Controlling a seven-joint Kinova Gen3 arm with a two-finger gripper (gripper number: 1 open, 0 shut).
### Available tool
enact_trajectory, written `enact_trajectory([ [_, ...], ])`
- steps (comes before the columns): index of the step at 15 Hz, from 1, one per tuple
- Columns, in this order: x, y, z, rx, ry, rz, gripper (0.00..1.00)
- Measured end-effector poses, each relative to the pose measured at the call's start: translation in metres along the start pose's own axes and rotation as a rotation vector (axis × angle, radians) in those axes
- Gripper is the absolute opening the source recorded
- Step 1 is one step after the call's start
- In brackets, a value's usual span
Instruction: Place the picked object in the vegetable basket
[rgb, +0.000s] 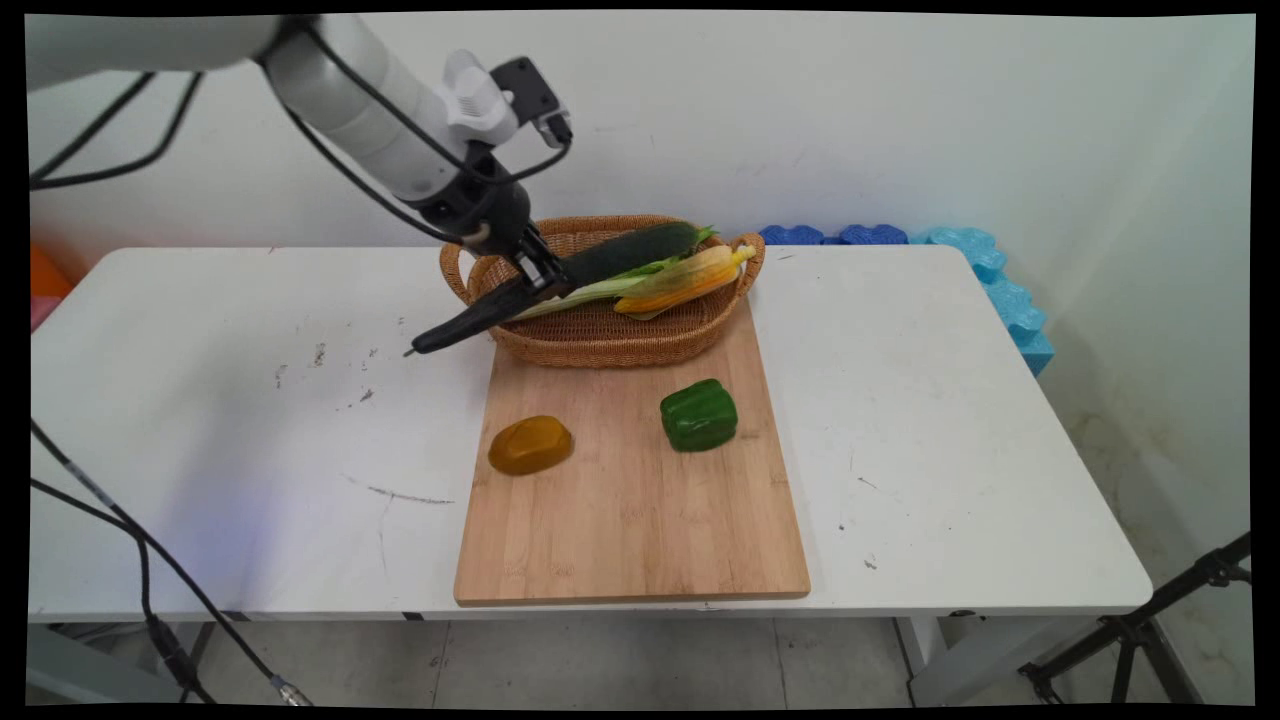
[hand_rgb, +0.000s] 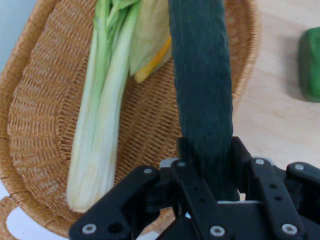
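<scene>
My gripper is shut on a long dark green cucumber, holding it near its middle, tilted, over the left part of a wicker basket. One end of the cucumber sticks out past the basket's left rim above the table; the other lies over the basket. In the hand view the cucumber runs up from between the fingers of the gripper. In the basket lie a pale green leafy stalk and an ear of corn in its husk.
The basket stands on the far end of a wooden cutting board. A green bell pepper and a brown-yellow potato lie on the board. Blue foam pieces sit at the table's back right; a black tripod stands at lower right.
</scene>
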Motion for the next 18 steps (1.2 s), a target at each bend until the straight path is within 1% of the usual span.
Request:
enact_trajectory([
  [2, 0.004, -0.008, 0.023, 0.019, -0.026, -0.031, 0.00],
  [7, 0.009, -0.021, 0.065, 0.041, -0.067, -0.081, 0.00],
  [12, 0.011, -0.029, 0.094, 0.052, -0.088, -0.105, 0.00],
  [13, 0.011, -0.030, 0.098, 0.054, -0.089, -0.107, 1.00],
  [15, 0.013, -0.032, 0.106, 0.052, -0.087, -0.110, 1.00],
  [18, 0.017, -0.031, 0.111, 0.045, -0.069, -0.104, 1.00],
])
